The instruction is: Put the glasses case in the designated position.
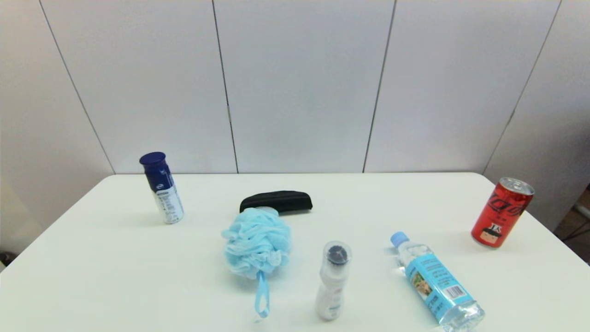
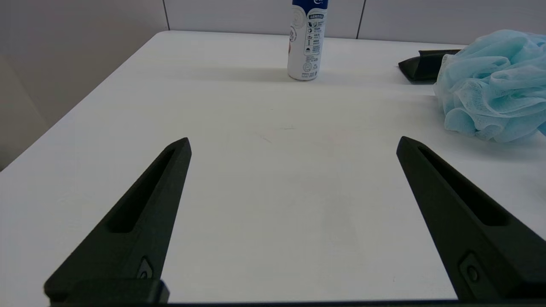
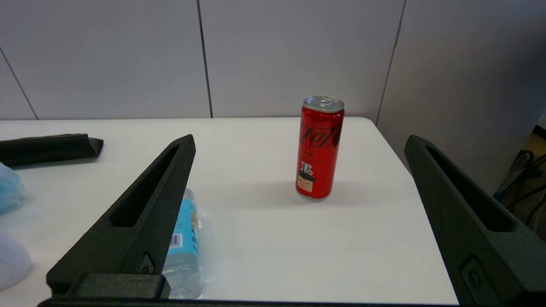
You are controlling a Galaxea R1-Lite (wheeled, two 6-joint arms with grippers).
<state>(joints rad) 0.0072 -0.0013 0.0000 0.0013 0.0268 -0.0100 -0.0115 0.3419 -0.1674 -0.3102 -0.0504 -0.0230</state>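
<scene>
case (image 1: 276,201): lies flat mid-worktop (image 1: 115,276), toward the back, touching the blue pouf (image 1: 257,242) in front of it | left claw (image 2: 293,145): released, fingers wide, low over bare worktop, well short of case | right claw (image 3: 300,143): released, near the can (image 3: 320,147) and lying bottle (image 3: 185,247)
</scene>
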